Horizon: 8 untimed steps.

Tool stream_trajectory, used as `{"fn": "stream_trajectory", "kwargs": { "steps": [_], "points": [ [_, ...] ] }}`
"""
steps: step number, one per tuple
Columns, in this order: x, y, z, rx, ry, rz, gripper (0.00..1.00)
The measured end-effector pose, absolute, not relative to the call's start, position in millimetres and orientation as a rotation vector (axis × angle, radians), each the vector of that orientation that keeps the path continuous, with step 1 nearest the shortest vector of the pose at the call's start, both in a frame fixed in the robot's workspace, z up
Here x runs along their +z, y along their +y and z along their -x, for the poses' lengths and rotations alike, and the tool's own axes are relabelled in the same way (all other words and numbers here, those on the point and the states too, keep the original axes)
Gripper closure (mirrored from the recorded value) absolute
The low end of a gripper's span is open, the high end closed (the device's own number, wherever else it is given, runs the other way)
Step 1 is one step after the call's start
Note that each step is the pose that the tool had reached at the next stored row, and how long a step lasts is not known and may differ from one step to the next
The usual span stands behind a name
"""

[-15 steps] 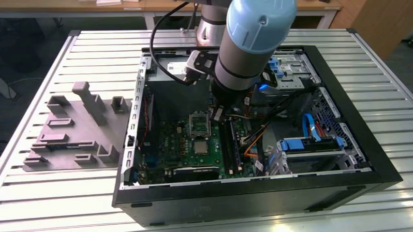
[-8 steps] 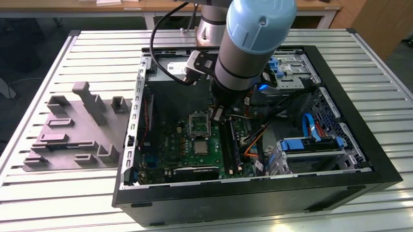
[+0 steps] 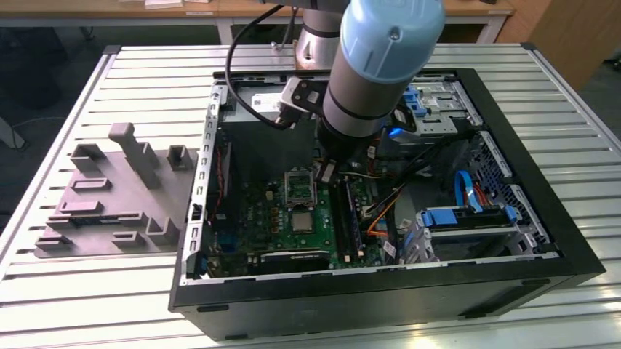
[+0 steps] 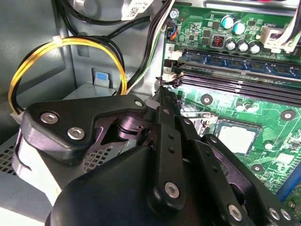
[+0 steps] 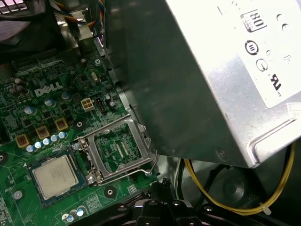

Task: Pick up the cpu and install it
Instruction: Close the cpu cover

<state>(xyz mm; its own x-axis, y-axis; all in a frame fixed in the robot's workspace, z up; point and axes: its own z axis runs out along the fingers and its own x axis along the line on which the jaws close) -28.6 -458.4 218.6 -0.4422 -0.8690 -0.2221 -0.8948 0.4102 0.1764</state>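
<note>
The cpu (image 5: pixel 55 176) sits in its socket (image 5: pixel 56 178), the gripper (image 4: pixel 162 92) above it, finger state untellable.

The end effector (image 4: pixel 162 94) body hides part of the cpu (image 4: pixel 237 138) in the second wrist view.

You see the cpu (image 5: pixel 55 176) sitting flat in its socket on the green board (image 5: pixel 61 113), the metal frame (image 5: pixel 120 151) flipped open just beside it. A grey box (image 5: pixel 197 80) overhangs the board's edge, with yellow wire (image 5: pixel 225 200) beneath.
</note>
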Motion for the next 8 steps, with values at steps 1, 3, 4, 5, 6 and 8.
{"fn": "stream_trajectory", "kwargs": {
  "steps": [1, 3, 4, 5, 6, 8],
  "points": [
    [217.3, -458.4, 28.6, 0.412, 2.557, 1.604, 0.89],
    [214.7, -458.5, 28.6, 0.413, 2.556, 1.604, 0.89],
    [213.7, -458.4, 28.7, 0.414, 2.556, 1.603, 0.89],
    [212.6, -458.5, 28.7, 0.416, 2.555, 1.603, 0.89],
    [211.7, -458.5, 28.9, 0.417, 2.554, 1.603, 0.89],
    [210.7, -458.5, 29.5, 0.418, 2.554, 1.602, 0.89]
  ]
}}
